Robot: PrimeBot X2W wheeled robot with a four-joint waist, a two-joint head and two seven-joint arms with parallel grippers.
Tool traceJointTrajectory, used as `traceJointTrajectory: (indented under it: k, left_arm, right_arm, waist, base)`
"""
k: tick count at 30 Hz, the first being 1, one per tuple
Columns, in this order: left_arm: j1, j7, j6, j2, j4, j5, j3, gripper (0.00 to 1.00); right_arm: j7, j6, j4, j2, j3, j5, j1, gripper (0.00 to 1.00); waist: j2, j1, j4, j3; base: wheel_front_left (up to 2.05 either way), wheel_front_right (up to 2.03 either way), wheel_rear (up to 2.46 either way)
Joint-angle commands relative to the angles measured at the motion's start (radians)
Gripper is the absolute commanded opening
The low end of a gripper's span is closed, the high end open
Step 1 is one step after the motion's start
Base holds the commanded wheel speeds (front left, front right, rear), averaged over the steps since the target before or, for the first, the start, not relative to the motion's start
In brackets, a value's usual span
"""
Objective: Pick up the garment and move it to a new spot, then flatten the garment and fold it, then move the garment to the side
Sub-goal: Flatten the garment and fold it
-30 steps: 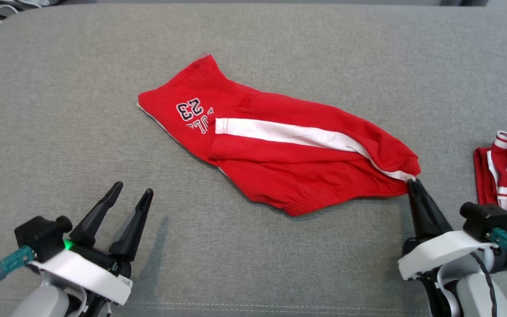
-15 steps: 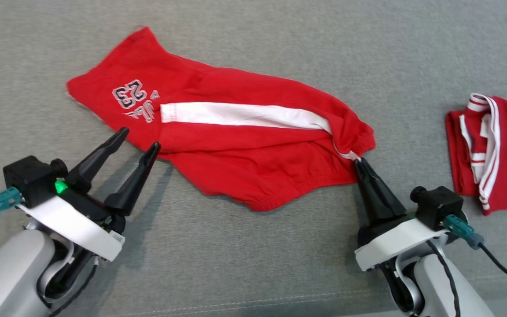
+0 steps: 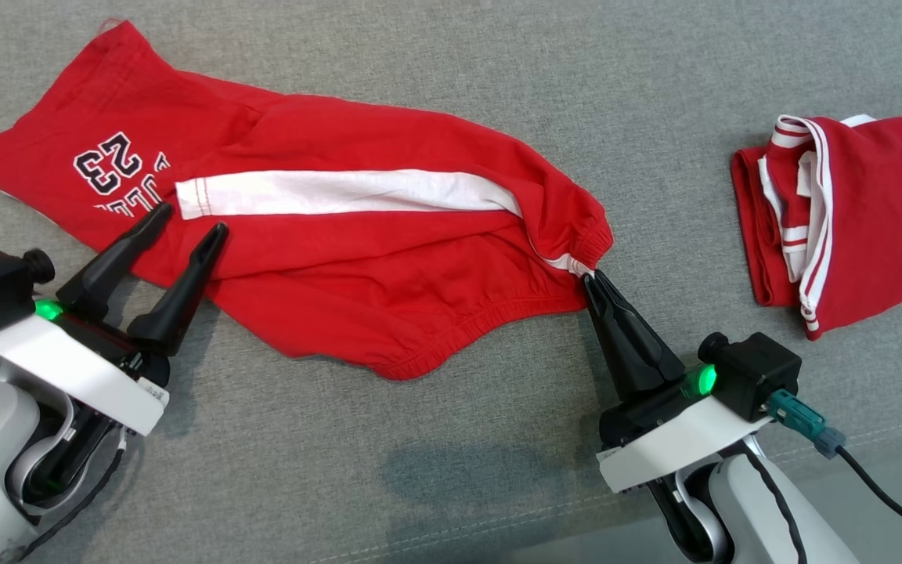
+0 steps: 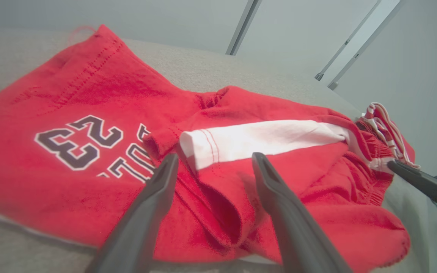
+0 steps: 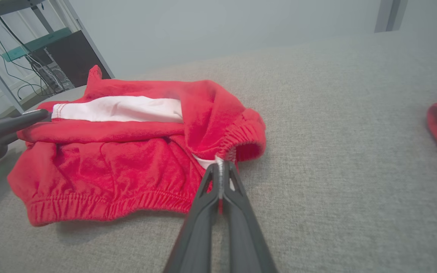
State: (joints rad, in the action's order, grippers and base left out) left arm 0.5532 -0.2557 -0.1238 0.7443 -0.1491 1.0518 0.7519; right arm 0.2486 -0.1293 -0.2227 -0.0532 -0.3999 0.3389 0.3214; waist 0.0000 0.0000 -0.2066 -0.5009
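A pair of red shorts (image 3: 357,258) printed with an upside-down "23" (image 3: 110,163) over partly hidden lettering lies spread on a grey upholstered cushion (image 3: 420,470), near its middle. The right gripper (image 3: 592,278) is clamped on the elastic waistband. The left gripper (image 3: 190,219), fingers spread wide, points at the end of the white stripe (image 3: 341,192). A folded red-and-white garment (image 3: 850,211) lies apart to the right. Pale walls and a cable-strung shelf (image 5: 32,49) stand behind.

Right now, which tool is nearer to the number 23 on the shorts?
Left. The open left tool is beside the number 23; the right tool is shut on the waistband, at the far end.
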Motion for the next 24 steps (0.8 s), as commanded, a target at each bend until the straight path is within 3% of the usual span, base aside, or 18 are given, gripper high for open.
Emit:
traceJointTrajectory:
  k: [1,18,20,24]
  left_arm:
    - [0.046,-0.006,-0.007,0.049,0.025,0.018,-0.041,1.00]
    - [0.075,-0.006,-0.007,0.095,0.063,0.049,-0.021,0.99]
    - [0.077,-0.006,-0.007,0.099,0.064,0.049,-0.013,0.74]
    - [0.078,-0.006,-0.007,0.101,0.066,0.052,-0.005,0.74]
  right_arm:
    - [0.013,-0.001,0.042,0.003,-0.025,0.005,-0.022,0.00]
    - [0.013,-0.001,0.077,0.003,-0.050,0.010,-0.046,0.00]
    - [0.013,-0.001,0.080,0.003,-0.053,0.011,-0.044,0.00]
    - [0.013,-0.001,0.082,0.003,-0.057,0.013,-0.039,0.00]
  waist:
    - [0.0000,0.0000,-0.007,-0.007]
    - [0.0000,0.0000,-0.033,-0.015]
    - [0.0000,0.0000,-0.035,-0.015]
    - [0.0000,0.0000,-0.036,-0.015]
  base:
    - [0.00,0.00,0.00]
    - [0.00,0.00,0.00]
    - [0.00,0.00,0.00]
    - [0.00,0.00,0.00]
